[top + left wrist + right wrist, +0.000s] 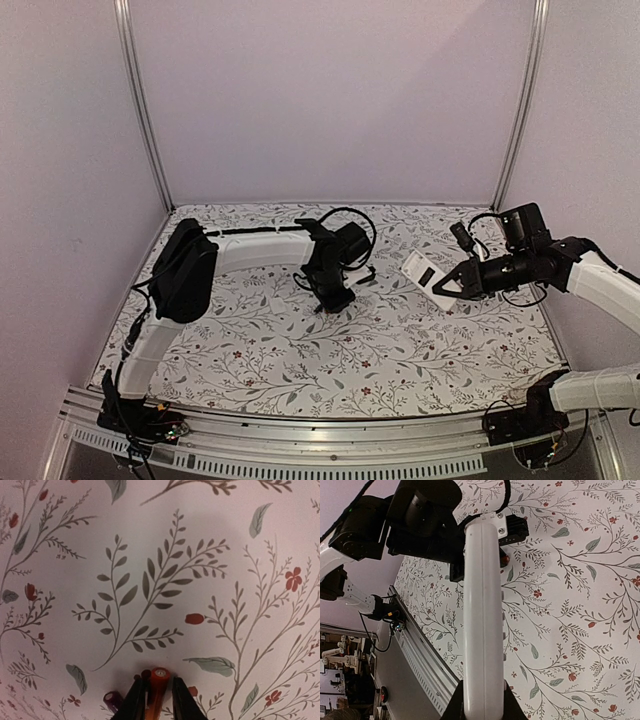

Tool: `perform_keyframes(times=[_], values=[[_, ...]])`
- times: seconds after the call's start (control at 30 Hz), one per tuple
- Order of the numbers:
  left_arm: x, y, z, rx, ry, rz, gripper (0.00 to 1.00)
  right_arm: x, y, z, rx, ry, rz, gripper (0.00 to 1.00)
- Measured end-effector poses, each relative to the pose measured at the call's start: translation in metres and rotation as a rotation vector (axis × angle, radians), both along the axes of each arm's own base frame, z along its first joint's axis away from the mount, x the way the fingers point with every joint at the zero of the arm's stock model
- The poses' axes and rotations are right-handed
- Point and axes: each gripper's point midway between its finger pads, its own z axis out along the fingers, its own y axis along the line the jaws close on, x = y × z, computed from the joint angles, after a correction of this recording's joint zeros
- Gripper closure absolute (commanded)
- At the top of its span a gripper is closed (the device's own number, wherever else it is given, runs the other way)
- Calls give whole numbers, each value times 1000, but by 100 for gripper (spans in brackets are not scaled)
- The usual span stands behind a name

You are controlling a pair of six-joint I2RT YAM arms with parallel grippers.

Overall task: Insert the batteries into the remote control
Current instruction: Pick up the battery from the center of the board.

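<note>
My left gripper [337,300] points down at the table's middle. In the left wrist view it [155,685] is closing on the orange-red battery [159,679], whose metal end faces the camera. The dark purple battery [113,700] lies on the cloth just left of the left finger. My right gripper [447,288] holds the white remote control [422,271] above the table at the right. In the right wrist view the remote [482,605] shows edge-on, gripped at its near end by the right gripper [482,692], button bumps along its right side. Its battery recess is hidden.
The table is covered by a floral cloth [400,350]. A metal rail [330,445] runs along the near edge, and the frame posts [140,100] stand at the back corners. The left arm's black wrist [425,515] is beyond the remote's far end.
</note>
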Motion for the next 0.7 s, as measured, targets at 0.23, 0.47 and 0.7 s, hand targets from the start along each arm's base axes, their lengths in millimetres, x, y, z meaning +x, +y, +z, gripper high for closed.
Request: perform_keyframes(times=[0.23, 0.47, 0.7], values=[[-5, 2, -1, 26, 14, -9, 92, 1, -1, 0, 3, 2, -4, 100], [-31, -10, 3, 39, 55, -19, 100, 3, -1, -2, 4, 10, -8, 100], [-57, -29, 17, -60, 152, 60, 100, 1, 1, 0, 17, 15, 3, 100]])
